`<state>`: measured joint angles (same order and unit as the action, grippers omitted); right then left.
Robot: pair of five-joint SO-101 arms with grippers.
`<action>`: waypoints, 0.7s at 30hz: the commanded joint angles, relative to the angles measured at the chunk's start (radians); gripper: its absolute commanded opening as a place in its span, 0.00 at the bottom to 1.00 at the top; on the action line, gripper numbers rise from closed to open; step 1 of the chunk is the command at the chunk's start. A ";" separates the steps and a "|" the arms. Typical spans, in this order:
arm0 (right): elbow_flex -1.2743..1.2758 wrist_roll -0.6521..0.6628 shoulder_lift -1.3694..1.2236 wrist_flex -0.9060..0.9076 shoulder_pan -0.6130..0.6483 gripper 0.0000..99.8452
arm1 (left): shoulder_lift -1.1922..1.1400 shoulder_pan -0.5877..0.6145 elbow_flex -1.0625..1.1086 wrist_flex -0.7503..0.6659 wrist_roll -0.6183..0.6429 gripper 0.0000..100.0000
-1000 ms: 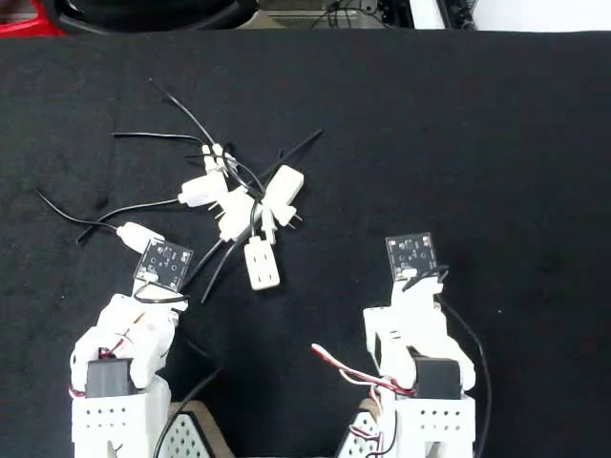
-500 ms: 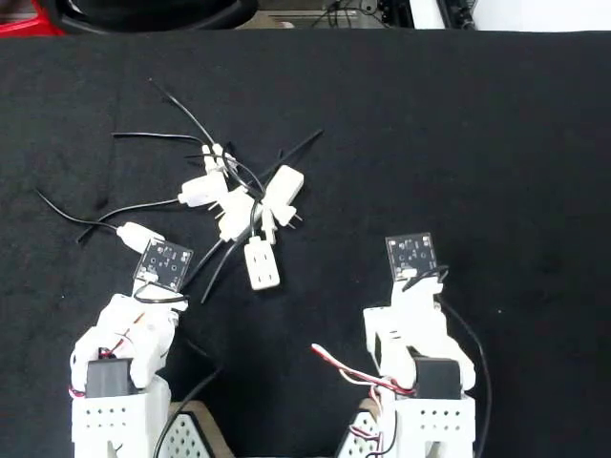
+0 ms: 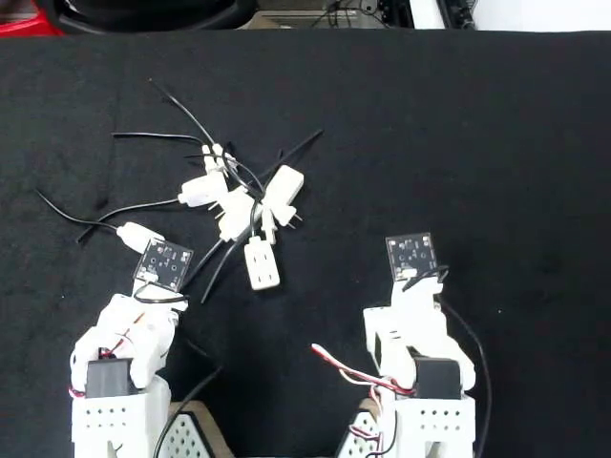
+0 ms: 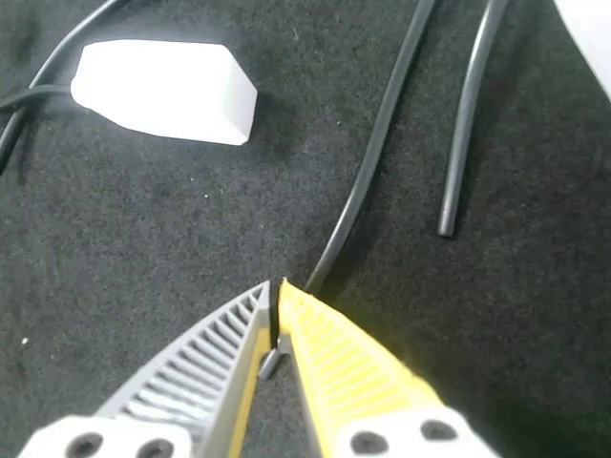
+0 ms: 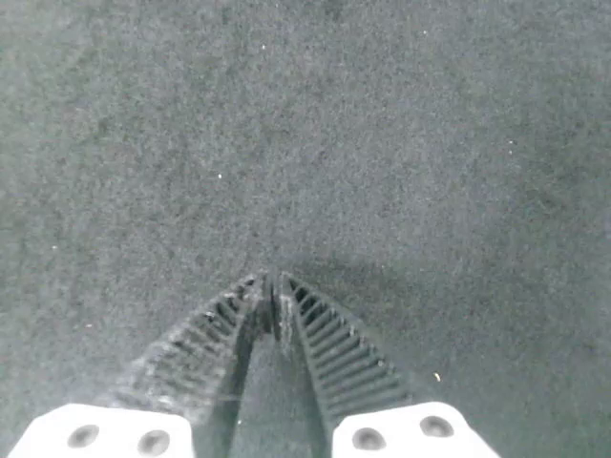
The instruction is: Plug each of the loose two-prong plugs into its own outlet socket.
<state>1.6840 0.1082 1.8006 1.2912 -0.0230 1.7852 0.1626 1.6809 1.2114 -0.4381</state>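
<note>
- Left jaws and right jaws are both closed on nothing, low over the desk (image 3: 477,143).
- Plugs (image 3: 239,202) lie tangled by the socket (image 3: 262,264); one white plug (image 4: 167,88) lies near the left jaws.
- Left jaws should be widened first, then that white plug gripped across its body.

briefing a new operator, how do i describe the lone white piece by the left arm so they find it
On the black table, find the tangle of white plugs and sockets. The white piece sits left of it, just ahead of the left end effector. It is the only one lying apart from the pile.
</note>
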 commanded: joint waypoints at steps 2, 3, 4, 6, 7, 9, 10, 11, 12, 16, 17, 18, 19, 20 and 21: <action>0.001 -0.011 0.068 0.003 -0.011 0.01 | 0.006 -0.005 -0.044 -0.061 0.000 0.03; 0.001 -0.011 0.068 0.003 -0.011 0.01 | 0.006 -0.001 -0.085 -0.064 0.000 0.03; 0.001 -0.011 0.068 0.003 -0.011 0.01 | 0.002 -0.001 -0.131 -0.063 0.002 0.03; 0.001 -0.011 0.068 0.003 -0.011 0.01 | -0.003 -0.010 -0.237 -0.034 0.008 0.03; 0.001 -0.005 0.068 0.003 -0.012 0.01 | -0.005 -0.012 -0.294 -0.026 0.009 0.03; 0.001 -0.003 0.068 0.000 -0.011 0.01 | -0.012 -0.024 -0.403 -0.020 0.038 0.03; 0.001 0.000 0.070 -0.011 -0.009 0.01 | -0.034 -0.030 -0.449 -0.020 0.064 0.03; 0.001 0.018 0.070 -0.035 0.003 0.01 | -0.069 -0.039 -0.489 -0.021 0.089 0.03; 0.001 0.068 0.070 -0.064 0.020 0.02 | -0.123 -0.045 -0.532 -0.023 0.106 0.04; 0.001 0.463 0.068 -0.196 0.074 0.01 | -0.476 -0.041 -0.708 -0.060 0.149 0.12; 0.001 0.479 0.068 -0.221 0.074 0.01 | -0.585 -0.039 -0.768 -0.057 0.146 0.14; 0.001 0.471 0.068 -0.236 0.078 0.01 | -0.692 -0.039 -0.825 -0.044 0.143 0.16; 0.001 0.453 0.068 -0.241 0.086 0.02 | -0.786 -0.036 -0.885 -0.026 0.143 0.18; -0.001 0.443 0.067 -0.238 0.091 0.02 | -0.885 -0.035 -0.946 -0.002 0.141 0.19; -0.001 0.443 0.067 -0.222 0.092 0.02 | -0.974 -0.035 -1.010 0.034 0.132 0.20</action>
<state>1.6855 0.5271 1.8006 1.0856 0.0491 1.1070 0.1258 0.8861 1.1945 -0.3076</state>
